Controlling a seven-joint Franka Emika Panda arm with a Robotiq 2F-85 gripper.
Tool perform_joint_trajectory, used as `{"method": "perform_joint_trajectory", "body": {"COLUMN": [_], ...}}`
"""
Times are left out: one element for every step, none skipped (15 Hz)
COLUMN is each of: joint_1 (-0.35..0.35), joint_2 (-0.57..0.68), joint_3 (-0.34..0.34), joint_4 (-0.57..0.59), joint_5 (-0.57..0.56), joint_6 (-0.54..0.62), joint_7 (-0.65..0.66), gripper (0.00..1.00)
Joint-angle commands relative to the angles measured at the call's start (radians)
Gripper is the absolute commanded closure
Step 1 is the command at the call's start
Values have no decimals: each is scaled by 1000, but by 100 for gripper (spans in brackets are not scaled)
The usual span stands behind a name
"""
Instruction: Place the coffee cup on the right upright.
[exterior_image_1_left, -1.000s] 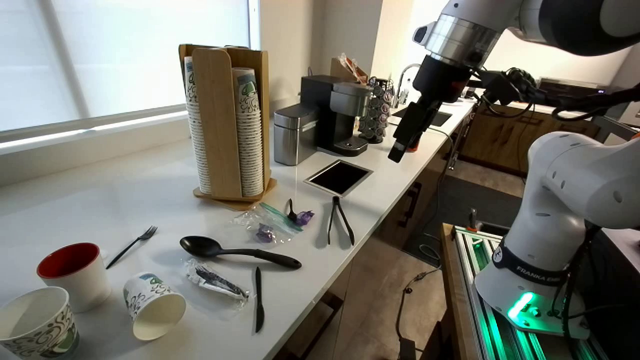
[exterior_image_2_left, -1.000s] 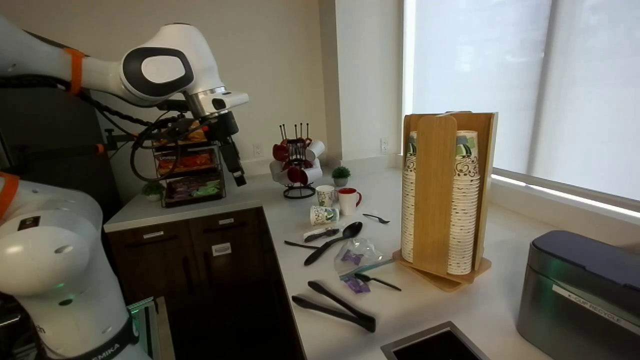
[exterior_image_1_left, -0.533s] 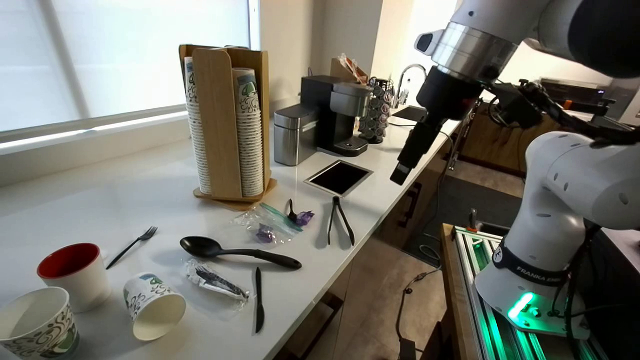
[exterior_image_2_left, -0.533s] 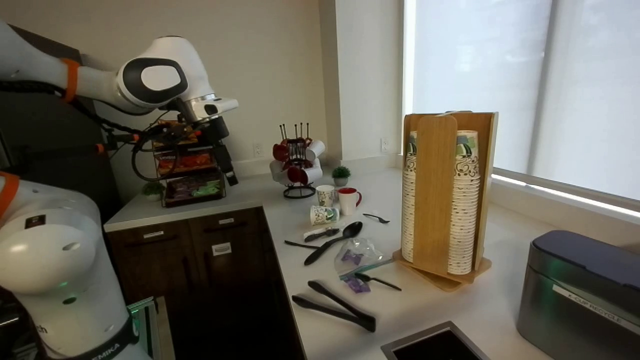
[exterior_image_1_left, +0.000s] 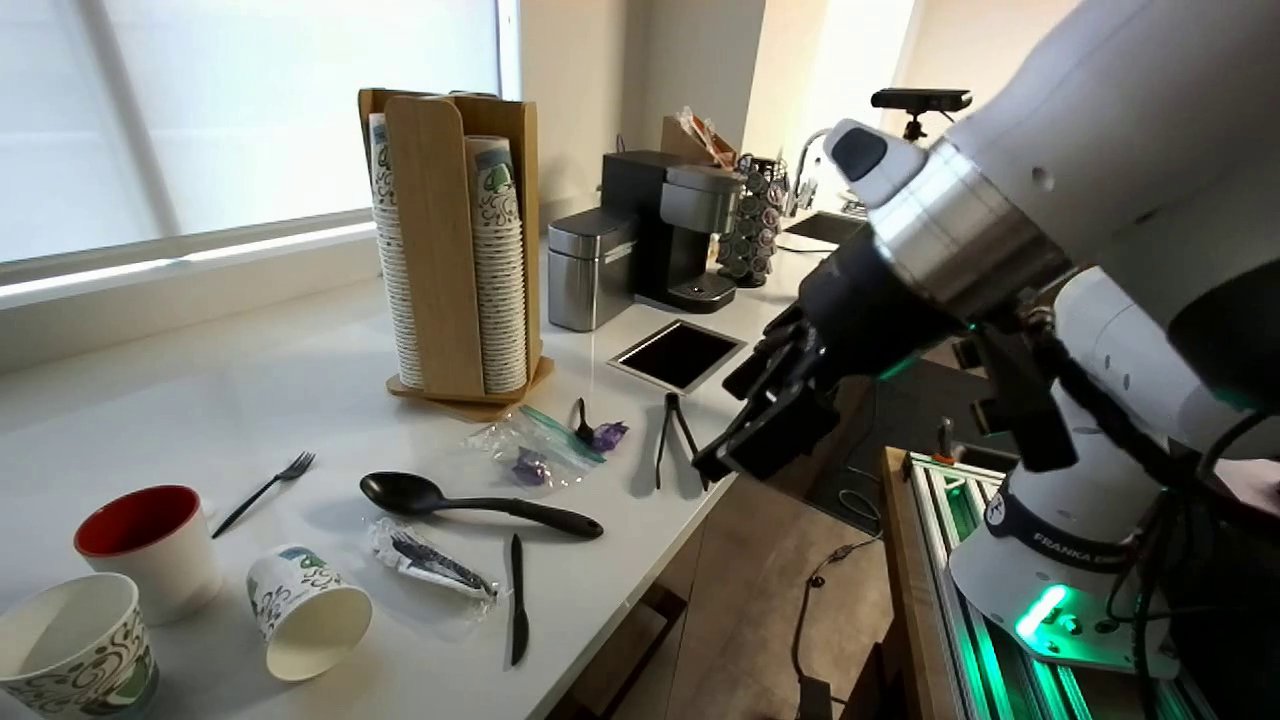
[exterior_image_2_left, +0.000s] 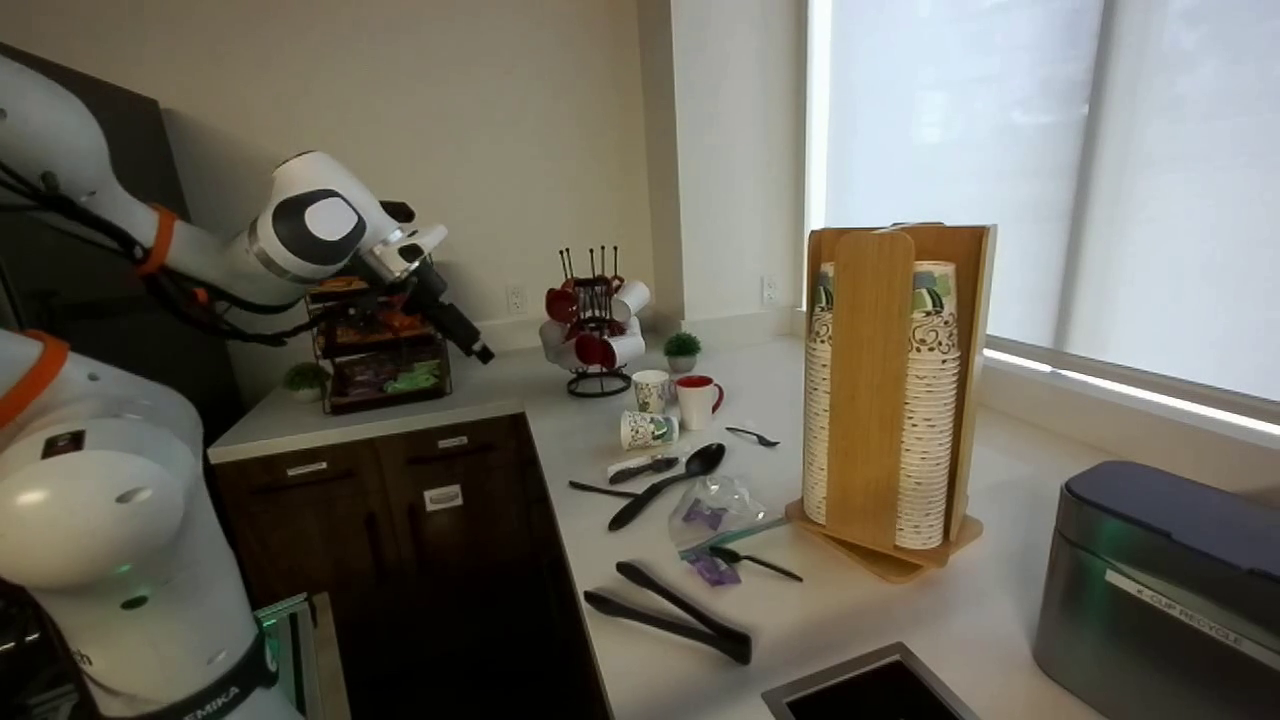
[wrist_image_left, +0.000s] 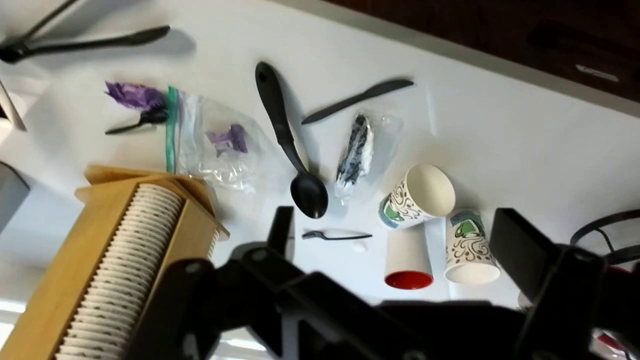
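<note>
Gripper (wrist_image_left: 395, 219) spread wide and holding nothing, the arm (exterior_image_1_left: 1130, 140) has in the last half second tilted and swung nearer the coffee cup (exterior_image_1_left: 308, 612); both fingers now show apart in an exterior view where a single dark bar stood, though whether they parted or only turned I cannot tell. The coffee cup itself has not shifted: it lies on its side on the counter (exterior_image_1_left: 270, 400), mouth toward the front edge, well apart from the gripper. So none of the uprighting is done yet, the grip and the turn base-down both to come, but the tilt looks like lining up, since in the wrist view the cup appears within the span of the fingers. Just beside it stand an upright paper cup (exterior_image_1_left: 78, 645) and a red-lined mug (exterior_image_1_left: 150, 560); whether they touch it is hard to tell, and a wide finger coming down there could knock them. On its other flank lies wrapped cutlery (exterior_image_1_left: 432, 560), then a knife (exterior_image_1_left: 518, 605) and a black spoon (wrist_image_left: 284, 134), and farther out the wooden cup holder (exterior_image_1_left: 435, 245), all where they were.
</note>
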Motion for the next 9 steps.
{"method": "perform_joint_trajectory", "body": {"joint_1": [-173,-230,-289,-353,-425,-500,-568,-636,-706], "joint_2": [108,124,129,134,126,117,95,70,43], "joint_3": [165,223,278,352,424,498,566,635,702], "joint_4": [13,21,29,40,52,71,89,110,133], "joint_5": [-187,-235,-278,-313,-343,-398,-432,-459,-478], "joint_6": [219,262,301,335,364,390,409,428,450], "joint_7": [31,29,21,23,20,46,53,56,53], "gripper": [0,0,0,0,0,0,0,0,0]}}
